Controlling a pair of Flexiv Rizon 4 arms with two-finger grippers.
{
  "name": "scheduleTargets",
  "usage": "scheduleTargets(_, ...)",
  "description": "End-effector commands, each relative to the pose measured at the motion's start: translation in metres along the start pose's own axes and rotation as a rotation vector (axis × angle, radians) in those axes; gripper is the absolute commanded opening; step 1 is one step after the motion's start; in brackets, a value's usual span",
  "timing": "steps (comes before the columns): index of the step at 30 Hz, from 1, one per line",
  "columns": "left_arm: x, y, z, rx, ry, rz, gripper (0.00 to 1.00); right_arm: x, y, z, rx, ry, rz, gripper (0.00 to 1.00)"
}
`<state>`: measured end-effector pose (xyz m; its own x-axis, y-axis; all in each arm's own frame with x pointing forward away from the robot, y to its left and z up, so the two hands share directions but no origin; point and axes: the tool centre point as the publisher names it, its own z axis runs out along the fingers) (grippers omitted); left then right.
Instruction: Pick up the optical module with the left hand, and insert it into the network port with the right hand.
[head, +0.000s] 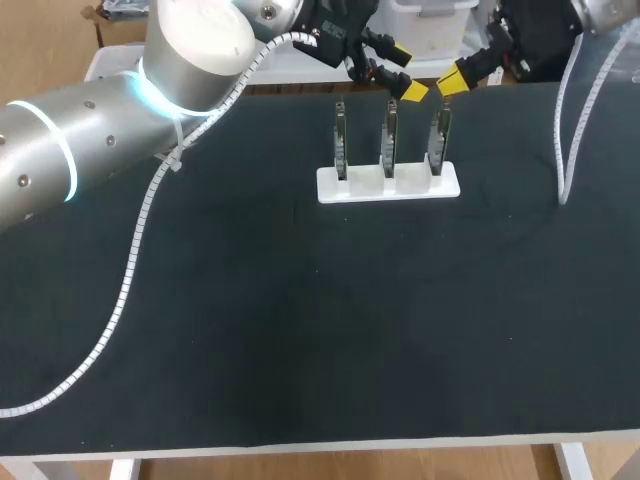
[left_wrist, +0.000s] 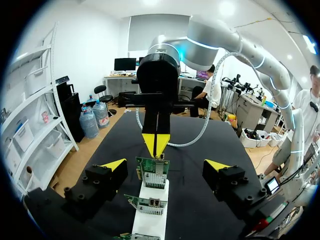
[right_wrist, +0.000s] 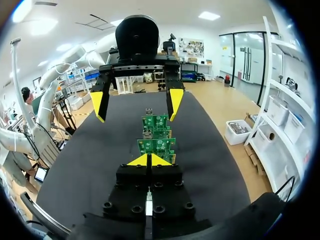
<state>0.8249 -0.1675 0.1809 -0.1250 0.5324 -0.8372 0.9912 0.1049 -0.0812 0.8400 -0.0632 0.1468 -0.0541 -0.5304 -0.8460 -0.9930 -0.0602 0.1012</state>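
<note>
- From above, your left gripper (head: 393, 75) and right gripper (head: 455, 82) hang almost tip to tip, just over the three upright circuit boards (head: 388, 140) in their white holder (head: 388, 186). The optical module does not show here. With the hands this close, any sideways correction could knock one finger into the other.
- In the left wrist view, your left gripper (left_wrist: 166, 165) is spread wide and holds nothing. The nearest board stands below its fingers, touching neither. The right gripper's tips meet just ahead, above that board. If you close here, you clamp empty air instead of the module.
- In the right wrist view, your right gripper (right_wrist: 149, 160) is pinched narrow, with the boards directly ahead. You cannot tell whether the module sits in that seam. If it does, a skewed approach could jam it against the network port's edge or let it slip.
</note>
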Motion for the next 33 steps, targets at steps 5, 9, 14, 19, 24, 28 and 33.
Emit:
scheduleTargets(5, -0.001, 0.003, 0.001, 0.004, 0.003, 0.001, 1.0, 0.003, -0.008, -0.001, -1.121, 0.002, 0.008, 0.0)
scheduleTargets(9, -0.001, 0.003, 0.001, 0.004, 0.003, 0.001, 1.0, 0.004, -0.008, 0.0, -1.123, 0.005, 0.013, 0.0)
scheduleTargets(14, -0.001, 0.003, 0.001, 0.004, 0.003, 0.001, 1.0, 0.006, -0.008, 0.001, -1.125, 0.005, 0.018, 0.0)
scheduleTargets(19, -0.001, 0.003, 0.001, 0.004, 0.003, 0.001, 1.0, 0.006, -0.007, 0.002, -1.125, 0.004, 0.021, 0.0)
scheduleTargets(24, -0.001, 0.003, 0.001, 0.004, 0.003, 0.001, 1.0, 0.009, -0.007, 0.004, -1.124, 0.006, 0.029, 0.0)
scheduleTargets(28, -0.001, 0.003, 0.001, 0.004, 0.003, 0.001, 1.0, 0.011, -0.006, 0.005, -1.124, 0.005, 0.035, 0.0)
scheduleTargets(33, -0.001, 0.003, 0.001, 0.004, 0.003, 0.001, 1.0, 0.011, -0.006, 0.006, -1.124, 0.004, 0.035, 0.0)
